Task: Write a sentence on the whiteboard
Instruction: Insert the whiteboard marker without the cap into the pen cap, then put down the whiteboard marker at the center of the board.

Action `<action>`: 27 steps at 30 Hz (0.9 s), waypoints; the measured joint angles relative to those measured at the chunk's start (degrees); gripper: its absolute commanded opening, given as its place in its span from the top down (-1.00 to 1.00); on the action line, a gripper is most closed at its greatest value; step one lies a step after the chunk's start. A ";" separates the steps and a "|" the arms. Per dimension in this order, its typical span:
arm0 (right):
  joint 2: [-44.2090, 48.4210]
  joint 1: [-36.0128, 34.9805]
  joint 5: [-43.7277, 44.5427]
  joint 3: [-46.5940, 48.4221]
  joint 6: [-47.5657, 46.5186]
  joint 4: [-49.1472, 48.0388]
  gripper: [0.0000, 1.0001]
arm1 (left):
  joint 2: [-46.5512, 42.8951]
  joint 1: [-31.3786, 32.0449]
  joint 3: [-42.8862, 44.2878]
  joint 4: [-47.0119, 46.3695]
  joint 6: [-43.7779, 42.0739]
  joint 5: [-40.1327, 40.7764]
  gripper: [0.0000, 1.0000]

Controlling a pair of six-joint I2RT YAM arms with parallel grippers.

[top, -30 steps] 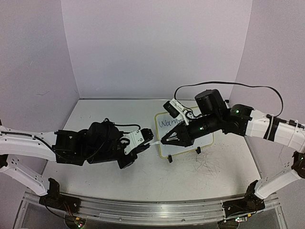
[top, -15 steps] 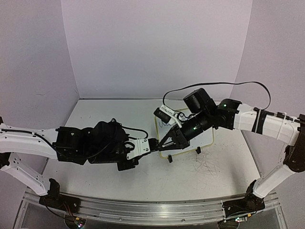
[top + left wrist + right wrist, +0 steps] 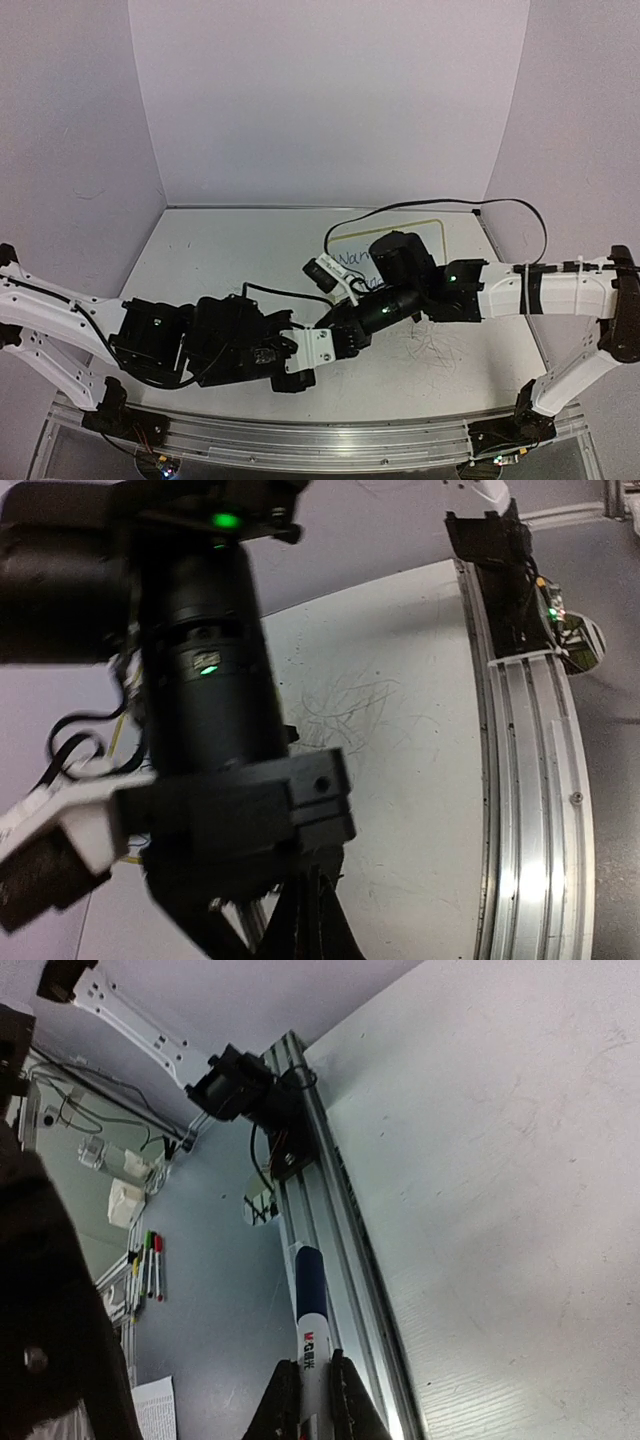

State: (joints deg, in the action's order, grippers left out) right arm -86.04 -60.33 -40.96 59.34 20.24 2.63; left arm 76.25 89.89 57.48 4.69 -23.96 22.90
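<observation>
The whiteboard lies flat on the grey tabletop, in the upper middle of the top view, right of centre. Much of it is hidden under the right arm, which crosses its lower part. On the uncovered left portion, the start of the sentence shows as thin dark cursive, roughly "Warm"; part of a second line shows below it.

Both grippers sit off the board, below and to the left of its lower left corner, over bare table near the middle of the top view, and they meet there tip to tip.

The right gripper is clamped on a marker. In its wrist view the white barrel, with a printed label and a dark blue band, stands up from between the two fingers at the bottom centre of the frame. It points at the metal rail along the table edge.

The left gripper shows in its own view only as a dark, narrow wedge at the bottom centre, right beneath the black block of the right arm's wrist. Its jaws are pressed together. Faint scribbles mark the tabletop just beyond.
</observation>
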 measured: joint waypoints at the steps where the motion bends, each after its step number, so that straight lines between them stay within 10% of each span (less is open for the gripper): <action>1: 1.54 0.87 1.17 -2.10 0.33 -1.19 1.00 | -1.20 -0.17 -1.21 -0.87 1.16 1.19 0.69; 4: 4.49 3.59 5.52 -7.57 0.28 -3.93 1.00 | -6.59 -0.44 -4.60 -0.43 5.06 5.72 0.13; 12: -0.13 2.11 14.86 -12.51 -4.56 -10.80 0.94 | -22.73 -0.63 -8.20 1.30 20.77 18.00 -0.30; 24: -2.58 -0.96 34.37 -15.21 -7.96 -11.15 -0.83 | -28.28 -0.74 -6.61 3.58 35.38 28.26 -0.57; 27: 5.97 -0.94 43.09 -13.56 -7.60 -1.19 -0.97 | -27.05 -0.75 -1.64 4.11 35.86 31.08 -0.59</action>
State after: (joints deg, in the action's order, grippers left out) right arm -80.07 -61.28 2.14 45.78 12.65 1.44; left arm 49.20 89.13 55.84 8.80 11.90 53.98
